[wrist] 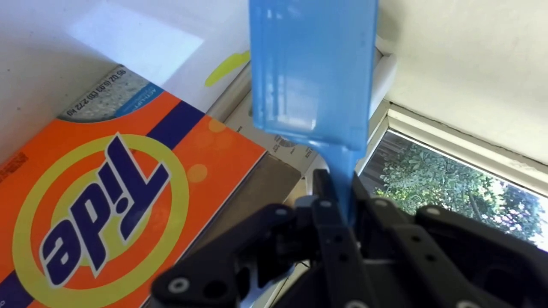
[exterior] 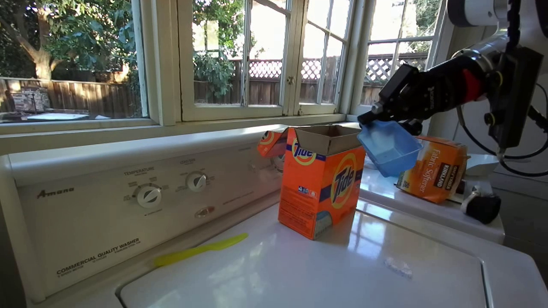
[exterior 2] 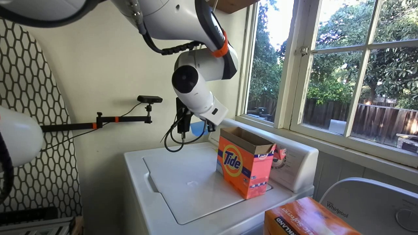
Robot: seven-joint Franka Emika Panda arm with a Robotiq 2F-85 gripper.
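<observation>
My gripper (wrist: 340, 188) is shut on the handle of a translucent blue scoop (wrist: 312, 72). In an exterior view the scoop (exterior: 387, 147) hangs tilted in the air below the fingers (exterior: 369, 117), beside the upper edge of an orange Tide box (exterior: 319, 188). In an exterior view the arm hides most of the scoop (exterior 2: 198, 128) and the fingers. The Tide box stands upright with its top open and a torn flap folded out; its inside bottom is hidden. It also shows in an exterior view (exterior 2: 243, 166) and at the left of the wrist view (wrist: 107, 201).
The box stands on a white washer lid (exterior: 257, 273). A yellow-green utensil (exterior: 201, 250) lies by the control panel (exterior: 231, 175). A small white powder patch (exterior: 398, 267) is on the lid. An orange fabric softener box (exterior: 434, 169) stands on the neighbouring machine. Windows (exterior: 239, 64) line the back.
</observation>
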